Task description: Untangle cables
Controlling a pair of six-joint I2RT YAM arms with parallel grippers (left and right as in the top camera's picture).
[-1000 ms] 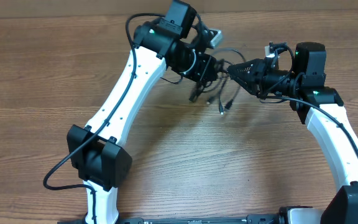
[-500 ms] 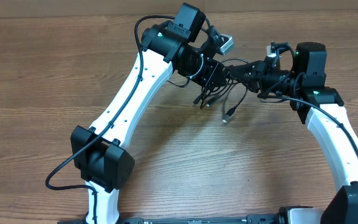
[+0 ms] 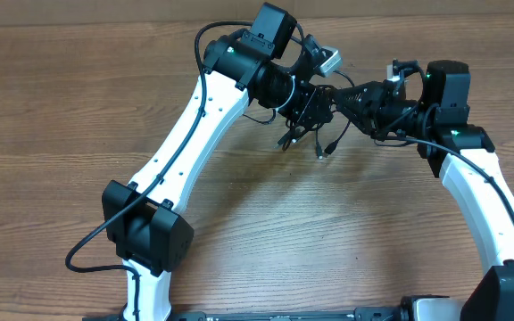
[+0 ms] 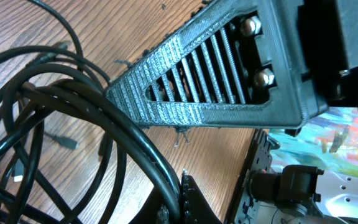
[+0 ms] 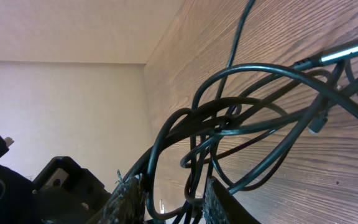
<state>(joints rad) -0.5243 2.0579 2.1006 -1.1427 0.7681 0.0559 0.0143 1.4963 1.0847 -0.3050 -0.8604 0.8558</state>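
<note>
Wood-grain table [image 3: 61, 107] under cables [image 3: 315, 138]; pale wall [image 5: 61, 93] behind

The left arm [image 3: 194, 125] rises from the near edge, bends at a black joint on the near left, and runs its white link far and right to a black wrist. Its left gripper [image 3: 316, 105] points right and slightly near, jaws closed on the cables [image 3: 321, 143].

The right arm [image 3: 478, 183] comes up from the near right corner, its white link sloping far and left to a black wrist. The right gripper [image 3: 350, 94] points left, its tip just beside the left gripper's. In the right wrist view its fingers [image 5: 128, 198] stand apart, with cords running through the gap.
</note>
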